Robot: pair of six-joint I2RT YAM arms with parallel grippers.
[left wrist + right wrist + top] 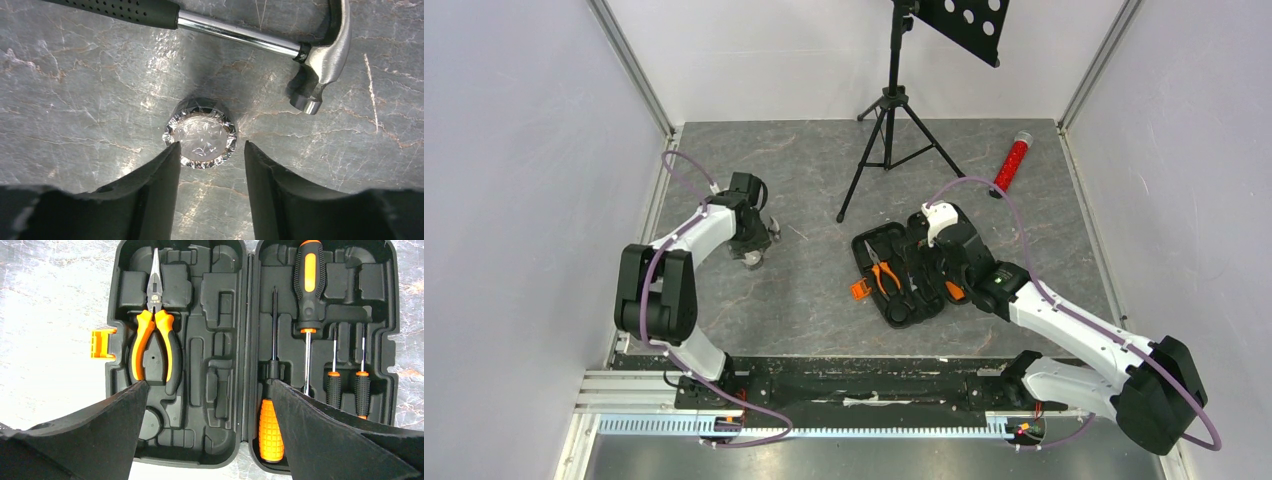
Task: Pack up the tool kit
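Tool kit (902, 275) lies open flat on desk (814, 300), centre-right, directly under right hand (207, 390). Right hand spread wide, holding nothing, above the case hinge line. Pliers (152, 340) seated in left half beside orange latch (102, 344); screwdrivers (307, 290) seated in right half. Hammer (320, 65) lies outside kit on desk, just beyond left hand (210, 150), well apart from case. Left hand part-spread, fingers flanking round shiny object (202, 132); contact cannot be told.
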